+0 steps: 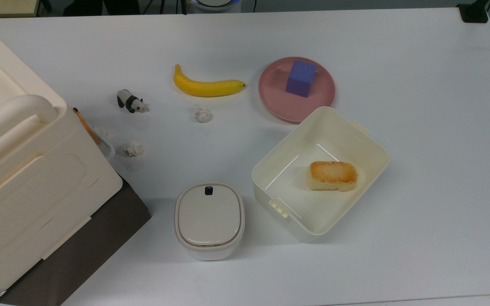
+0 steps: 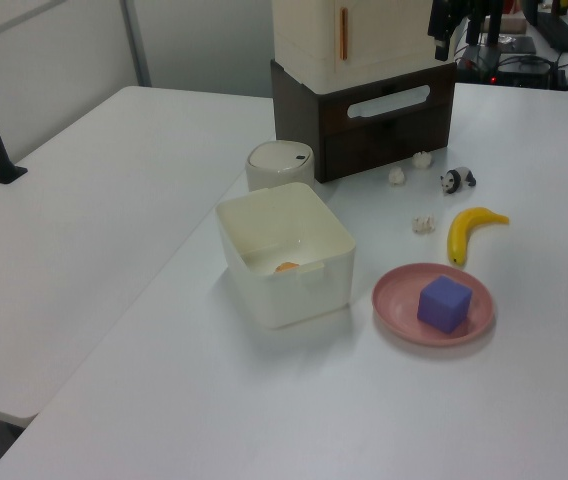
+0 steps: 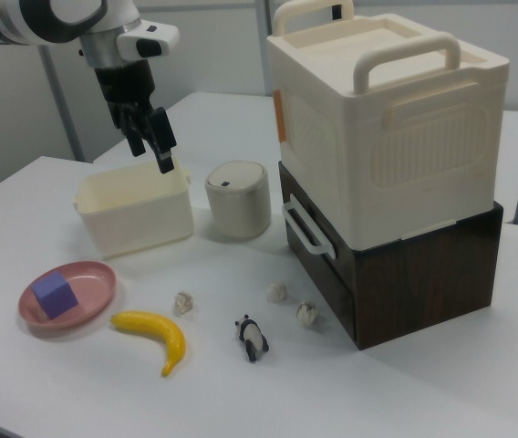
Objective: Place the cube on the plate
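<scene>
Cube (image 1: 300, 78) sits on the plate (image 1: 275, 98), flat on one face, toward the plate's side nearest the top view's upper edge; same in the left view (image 2: 444, 303) and right view (image 3: 55, 295). Nothing touches the cube. Plate (image 2: 396, 300) rests on the white tabletop (image 1: 432, 127), just beside a corner of the cream container (image 1: 368, 144); whether rim and container touch, can't tell. Inside the container lies a toasted bread block (image 1: 332, 174).

Banana (image 1: 206, 86) lies near the plate, on the side toward the top view's left. Panda figurine (image 1: 131, 101) stands further that way. Three crumpled white paper balls: one (image 1: 202, 114) just below the banana in the top view, two (image 1: 133, 148) near the big cream box (image 1: 19, 178) at the tabletop's left edge in the top view. The box is stacked on a dark brown drawer unit (image 3: 405, 274). Lidded round-cornered bin (image 1: 209, 219) stands beside the container.

Gripper (image 3: 151, 137) hangs in the air in the right view, well above the tabletop, off to the side of the container (image 3: 136, 214), pointing down, holding nothing. Fingers (image 3: 164, 151) wide apart, fully open.
</scene>
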`<action>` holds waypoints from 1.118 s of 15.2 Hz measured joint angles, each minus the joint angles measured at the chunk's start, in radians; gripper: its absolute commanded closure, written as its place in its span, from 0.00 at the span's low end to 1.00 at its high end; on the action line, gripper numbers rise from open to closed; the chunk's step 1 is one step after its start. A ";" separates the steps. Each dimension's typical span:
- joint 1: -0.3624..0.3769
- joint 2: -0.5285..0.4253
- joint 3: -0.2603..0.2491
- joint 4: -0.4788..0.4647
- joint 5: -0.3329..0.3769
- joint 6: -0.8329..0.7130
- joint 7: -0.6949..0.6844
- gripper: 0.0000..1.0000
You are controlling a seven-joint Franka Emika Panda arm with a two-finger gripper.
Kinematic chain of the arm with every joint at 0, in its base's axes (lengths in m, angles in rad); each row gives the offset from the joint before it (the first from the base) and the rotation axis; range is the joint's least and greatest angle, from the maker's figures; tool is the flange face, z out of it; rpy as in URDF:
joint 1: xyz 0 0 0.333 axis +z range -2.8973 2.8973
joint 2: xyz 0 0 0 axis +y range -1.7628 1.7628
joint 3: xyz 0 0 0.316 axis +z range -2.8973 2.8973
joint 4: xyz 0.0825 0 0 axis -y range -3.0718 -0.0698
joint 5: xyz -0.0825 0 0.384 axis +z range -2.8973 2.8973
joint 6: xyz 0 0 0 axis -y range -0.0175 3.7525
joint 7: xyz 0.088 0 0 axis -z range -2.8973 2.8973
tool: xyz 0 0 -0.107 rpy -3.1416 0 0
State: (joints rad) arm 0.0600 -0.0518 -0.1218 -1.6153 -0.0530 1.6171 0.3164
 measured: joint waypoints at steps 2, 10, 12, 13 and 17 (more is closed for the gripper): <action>0.000 0.000 0.000 0.000 0.000 0.000 0.000 0.00; -0.003 0.000 -0.004 0.006 0.006 -0.010 -0.001 0.00; -0.003 0.000 -0.010 0.009 0.019 -0.023 -0.020 0.00; -0.003 0.000 -0.012 0.009 0.023 -0.023 -0.033 0.00; -0.002 0.002 -0.012 0.009 0.024 -0.023 -0.122 0.00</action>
State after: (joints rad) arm 0.0583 -0.0502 -0.1338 -1.6060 -0.0286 1.5941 0.1945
